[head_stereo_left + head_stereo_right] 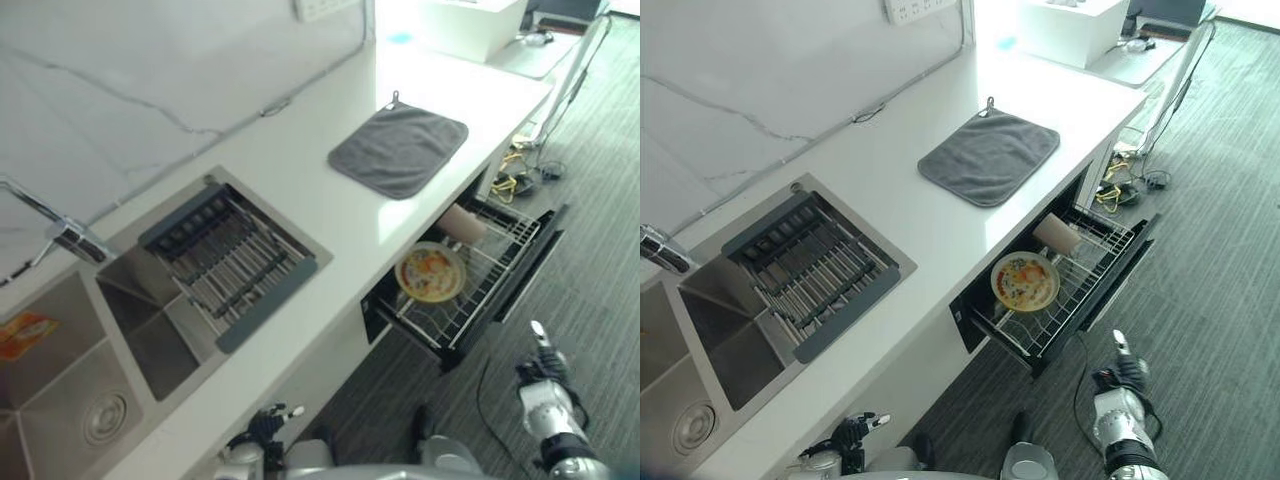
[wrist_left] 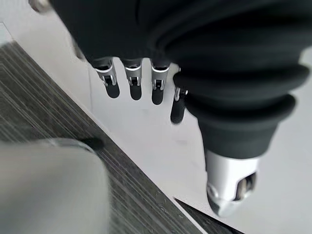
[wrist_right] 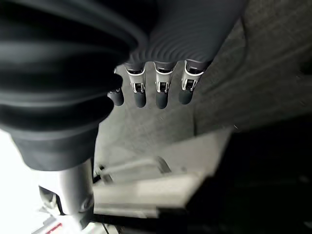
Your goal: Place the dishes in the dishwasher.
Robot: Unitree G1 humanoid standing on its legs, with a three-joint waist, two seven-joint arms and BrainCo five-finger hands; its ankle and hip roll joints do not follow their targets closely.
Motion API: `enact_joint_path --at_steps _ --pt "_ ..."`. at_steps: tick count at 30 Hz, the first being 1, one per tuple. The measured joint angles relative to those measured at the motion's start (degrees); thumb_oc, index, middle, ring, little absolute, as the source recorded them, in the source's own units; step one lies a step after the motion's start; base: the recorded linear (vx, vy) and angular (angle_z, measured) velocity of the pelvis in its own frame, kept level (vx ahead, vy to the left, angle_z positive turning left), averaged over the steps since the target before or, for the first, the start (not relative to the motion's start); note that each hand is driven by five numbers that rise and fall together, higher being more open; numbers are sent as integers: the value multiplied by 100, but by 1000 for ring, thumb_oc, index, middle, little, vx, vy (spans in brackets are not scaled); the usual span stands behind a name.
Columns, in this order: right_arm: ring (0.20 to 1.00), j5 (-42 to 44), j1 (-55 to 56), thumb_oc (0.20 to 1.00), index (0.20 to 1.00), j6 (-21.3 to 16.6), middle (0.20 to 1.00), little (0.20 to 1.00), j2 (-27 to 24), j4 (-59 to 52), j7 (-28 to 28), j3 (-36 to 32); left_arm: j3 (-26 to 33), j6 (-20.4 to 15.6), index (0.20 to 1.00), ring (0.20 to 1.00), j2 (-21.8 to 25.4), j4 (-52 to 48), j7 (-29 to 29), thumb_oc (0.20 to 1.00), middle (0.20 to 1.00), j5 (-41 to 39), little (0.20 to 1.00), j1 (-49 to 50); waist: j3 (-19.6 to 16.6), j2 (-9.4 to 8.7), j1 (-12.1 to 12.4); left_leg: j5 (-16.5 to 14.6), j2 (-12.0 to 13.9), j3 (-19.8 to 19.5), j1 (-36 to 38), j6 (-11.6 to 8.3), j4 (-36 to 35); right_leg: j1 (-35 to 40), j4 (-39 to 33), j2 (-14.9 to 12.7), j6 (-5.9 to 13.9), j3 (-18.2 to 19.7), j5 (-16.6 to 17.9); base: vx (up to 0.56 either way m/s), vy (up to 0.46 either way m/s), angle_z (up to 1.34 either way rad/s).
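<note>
A yellow patterned plate and a pale cup are seen lying in the pulled-out dishwasher rack, under the white tabletop. The loading step is judged done; pushing the rack shut is probably called for. The right hand is lowered just beyond the rack, fingers straight, nothing held. The left hand is likewise relaxed and unladen.

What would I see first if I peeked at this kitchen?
Probably the colourful plate lying in the pulled-out dishwasher rack under the white counter, with a pale cup tipped over behind it. Next, the grey cloth spread on the counter, and the steel sink with a slatted drainer across it.
</note>
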Motion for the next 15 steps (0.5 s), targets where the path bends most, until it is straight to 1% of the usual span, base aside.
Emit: enact_joint_path --at_steps 2,3,4,5,6,7,9,10,11,13,15 --pt "1000 162 -65 1000 1000 23 1000 1000 -16 10 205 10 -42 -47 1000 1000 12 43 -103 1000 1000 -6 1000 177 10 27 7 15 -23 -60 -96 -7 32 -167 243 -43 37 -14 -103 -180 53 17" --pt "1000 668 -539 1000 1000 112 1000 1000 -178 23 630 -54 -240 -262 1000 1000 105 -127 -274 1000 1000 -26 1000 203 299 83 11 129 -148 -183 -595 39 192 -926 1008 -309 57 -24 -323 -253 109 32" --pt "1000 779 -740 1000 1000 128 1000 1000 -223 33 685 -236 -240 -328 1000 1000 99 -149 -347 1000 1000 -27 1000 48 621 147 43 183 -211 -227 -625 54 186 -1063 1292 -423 9 -32 -386 -329 123 29" --pt "1000 792 -779 1000 1000 156 1000 1000 -269 46 755 -282 -234 -371 1000 1000 103 -248 -389 1000 1000 -28 1000 62 699 195 96 190 -264 -231 -651 52 213 -1159 1479 -479 5 -21 -480 -381 125 7" --pt "1000 786 -873 1000 1000 171 1000 1000 -375 36 868 -257 -255 -408 1000 1000 122 -295 -425 1000 1000 -30 1000 38 717 208 99 191 -311 -231 -809 53 286 -1391 1667 -545 67 28 -589 -272 62 -2" --pt "1000 770 -1000 1000 1000 151 1000 1000 -526 17 1054 -220 -447 -498 1000 1000 184 -359 -439 1000 1000 -29 1000 -55 760 220 98 203 -375 -243 -1094 70 420 -1734 1936 -618 65 95 -653 -154 12 1" --pt "1000 765 -1103 1000 1000 93 1000 1000 -702 -97 1428 -219 -521 -564 1000 1000 282 -350 -474 1000 1000 -32 1000 -298 1047 234 64 202 -396 -277 -1229 73 594 -1933 2272 -755 2 114 -743 -91 -8 13" --pt "1000 755 -1160 1000 1000 158 1000 1000 -700 -150 1492 -153 -484 -577 1000 1000 325 -364 -474 1000 1000 -54 1000 -380 1120 223 103 132 -355 -318 -1197 85 586 -1962 2496 -768 -138 107 -943 -55 -5 12" --pt "1000 756 -1190 1000 1000 161 1000 1000 -693 -149 1493 -112 -473 -578 1000 1000 322 -366 -474 1000 1000 -54 1000 -382 1120 225 107 120 -327 -324 -1199 69 578 -1969 2488 -742 -140 103 -946 -47 5 5" --pt "1000 756 -1336 1000 1000 336 1000 1000 -744 -113 1501 -92 -395 -525 1000 1000 323 -349 -473 1000 1000 -54 1000 -380 1125 244 117 120 -288 -426 -1229 69 547 -1967 2428 -635 -128 105 -938 -24 37 1" --pt "1000 757 -1345 1000 1000 439 1000 1000 -782 -113 1600 -160 -393 -464 1000 1000 323 -350 -478 1000 1000 -55 1000 -365 1124 242 119 125 -270 -417 -1197 66 468 -1952 2421 -627 -131 92 -940 -28 47 9"
